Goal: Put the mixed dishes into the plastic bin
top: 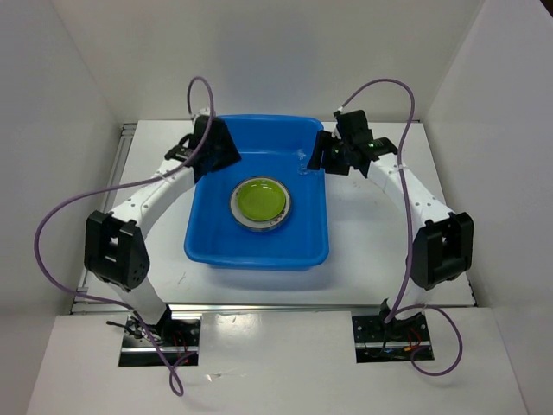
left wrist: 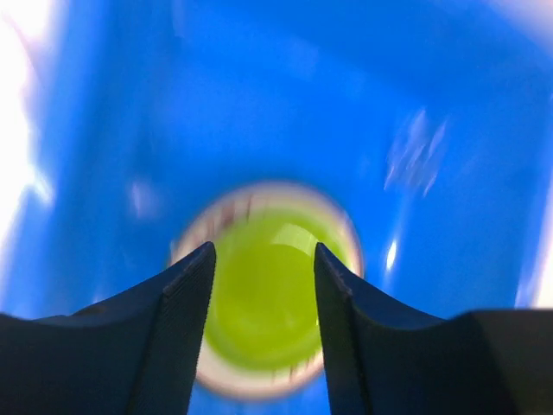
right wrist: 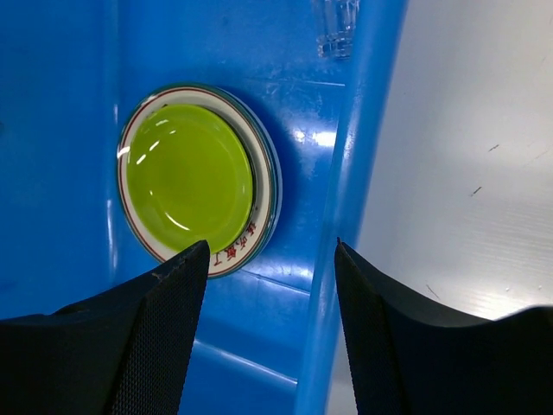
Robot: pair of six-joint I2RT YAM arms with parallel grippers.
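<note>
My left pincer [left wrist: 263, 251] hangs jaws apart above the round lime-green plate [top: 260, 200] in the large bright blue plastic bin [top: 255, 259]; my right pincer [right wrist: 270, 246], jaws apart, hovers over its right rim.

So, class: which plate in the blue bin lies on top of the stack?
The lime-green plate; the white lettered plate beneath it shows only its rim.

Top camera looks down; both close wrist cameras share the lime-green plate [top: 260, 201].
</note>
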